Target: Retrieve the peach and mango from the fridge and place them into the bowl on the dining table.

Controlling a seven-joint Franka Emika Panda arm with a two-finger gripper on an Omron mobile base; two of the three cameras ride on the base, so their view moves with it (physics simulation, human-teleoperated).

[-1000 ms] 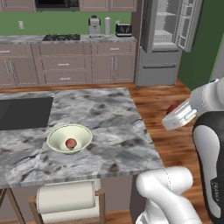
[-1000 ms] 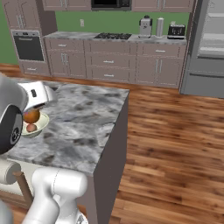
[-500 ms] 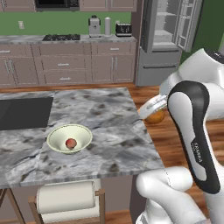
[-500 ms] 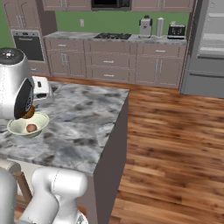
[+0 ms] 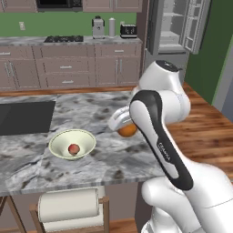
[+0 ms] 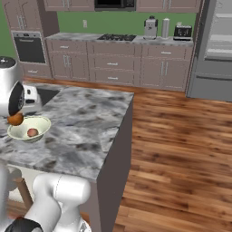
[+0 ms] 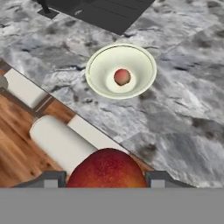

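1. The gripper [image 7: 106,178] holds the mango [image 7: 107,168] between its two finger tips; in the hand view I see the red-orange fruit filling the gap, one dark tip on each side of it.
2. In the left base view the mango [image 5: 127,130] hangs over the dining table [image 5: 113,159], right of the bowl [image 5: 72,144] and apart from it. In the right base view the mango [image 6: 15,119] sits at the bowl's [image 6: 28,128] far left rim.
3. Change from a second ago: the arm was then off the table's right edge with the hand over the wood floor. Half a second ago it had reached the table's edge. Now the hand is over the marbled top, closer to the bowl.
4. The peach [image 7: 122,77] lies in the middle of the bowl [image 7: 120,70], as it did in both earlier frames. Bowl position on the table is unchanged.
5. The fridge [image 5: 176,27] stands at the far right of the kitchen with a door open and white shelves showing.
6. A paper towel roll [image 5: 68,205] hangs under the table's near edge; a black sink [image 5: 25,117] is set in the table left of the bowl.
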